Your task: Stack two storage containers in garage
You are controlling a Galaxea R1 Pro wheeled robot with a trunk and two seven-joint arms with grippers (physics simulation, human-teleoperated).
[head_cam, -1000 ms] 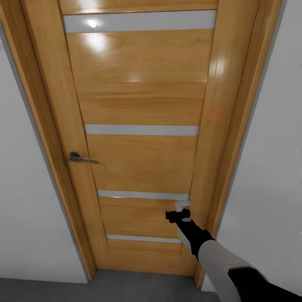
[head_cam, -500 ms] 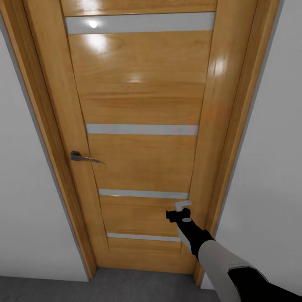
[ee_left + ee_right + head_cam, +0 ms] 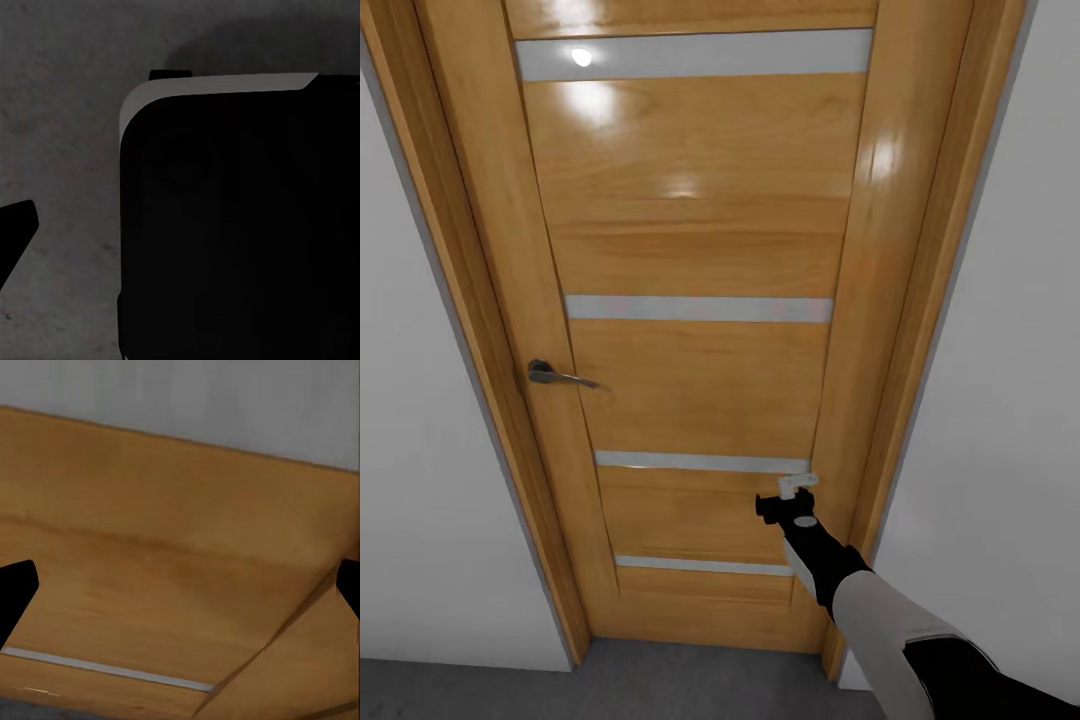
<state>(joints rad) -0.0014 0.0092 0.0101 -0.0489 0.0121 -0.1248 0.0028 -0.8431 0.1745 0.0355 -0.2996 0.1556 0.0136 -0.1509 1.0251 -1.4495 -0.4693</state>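
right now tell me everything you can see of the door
The door is glossy honey-coloured wood with four pale horizontal inlay strips, set in a matching wooden frame between white walls. A dark metal lever handle sits at its left edge, pointing toward the middle. It looks closed, standing on a grey floor. The right gripper is at its lower right part, by the frame; contact cannot be confirmed.

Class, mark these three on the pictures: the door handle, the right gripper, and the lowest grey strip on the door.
door handle [image 3: 560, 376], head view, on its metal lever.
right gripper [image 3: 797, 485], head view, at its pale fingertips.
lowest grey strip [image 3: 700, 567], head view, mid-strip.
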